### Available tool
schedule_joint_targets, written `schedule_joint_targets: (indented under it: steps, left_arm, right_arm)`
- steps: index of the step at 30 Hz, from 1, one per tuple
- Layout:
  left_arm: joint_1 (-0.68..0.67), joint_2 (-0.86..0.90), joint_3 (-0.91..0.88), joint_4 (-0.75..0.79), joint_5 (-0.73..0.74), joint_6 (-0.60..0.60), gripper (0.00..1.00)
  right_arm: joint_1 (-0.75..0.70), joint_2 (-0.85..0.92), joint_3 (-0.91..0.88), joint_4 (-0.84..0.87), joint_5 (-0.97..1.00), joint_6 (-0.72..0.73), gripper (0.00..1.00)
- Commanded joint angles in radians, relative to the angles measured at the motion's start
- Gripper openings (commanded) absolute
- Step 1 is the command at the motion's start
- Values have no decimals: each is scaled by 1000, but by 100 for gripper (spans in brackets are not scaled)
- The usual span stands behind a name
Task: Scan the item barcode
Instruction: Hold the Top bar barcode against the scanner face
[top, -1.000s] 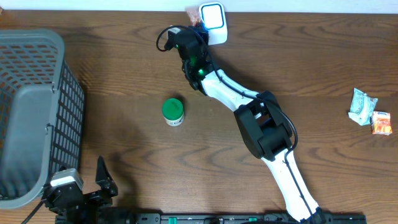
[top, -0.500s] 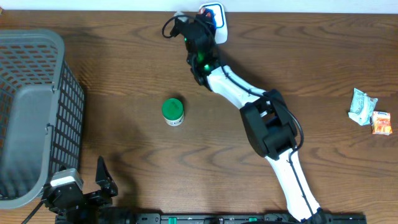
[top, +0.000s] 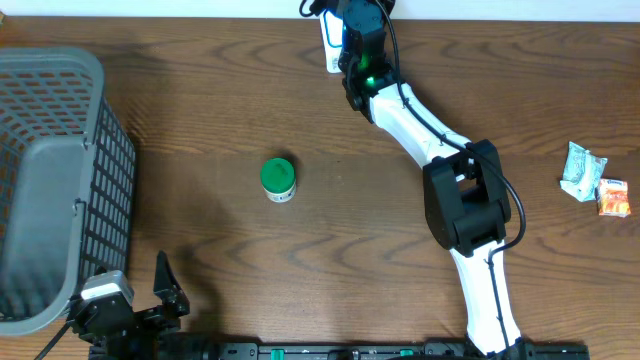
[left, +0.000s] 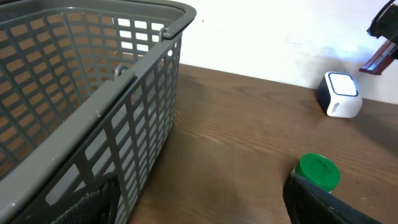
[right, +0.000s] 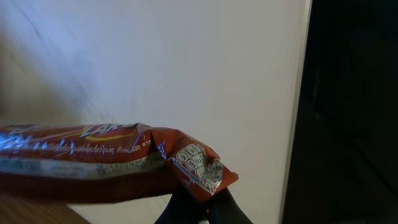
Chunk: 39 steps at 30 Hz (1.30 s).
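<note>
- The right gripper (right: 200, 210) is pinched fully shut on the crimped end of a red-orange snack wrapper (right: 93, 163), holding it up off the table (top: 200, 100) at its 12 o'clock edge.
- From the fingertips the wrapper's long axis runs out level toward 9 o'clock in the wrist view. Small print shows on the near face, but I can't make out a barcode.
- From overhead, the white barcode scanner (top: 330, 52) sits at about 7 o'clock of that gripper, close but apart. Seen from the left wrist, the wrapper's tip hangs at 1 o'clock of the scanner.
- I'd reckon the next move is a short shift toward 7 o'clock and a roll of the wrapper to face the scanner.
- The left gripper (top: 150, 300) stands wide open and empty at the table's 7 o'clock corner beside the basket (top: 110, 170). The right arm is plainly nearer the scanner.
</note>
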Motion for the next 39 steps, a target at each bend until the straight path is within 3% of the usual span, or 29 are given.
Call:
schedule_joint_targets:
  steps: [1,18,27,39]
  left_arm:
    - [-5,-5,0,0,-9,17,84]
    - [-5,-5,0,0,-9,17,84]
    - [-5,-5,0,0,-9,17,84]
    - [-5,-5,0,0,-9,16,84]
  right_arm:
    - [7,-21,19,-20,-76,70,1]
    - [-34,-9,19,-9,-269,104,1]
    - [-20,110,18,-13,-181,43,1]
    - [35,117,15,-313,-45,-21,1]
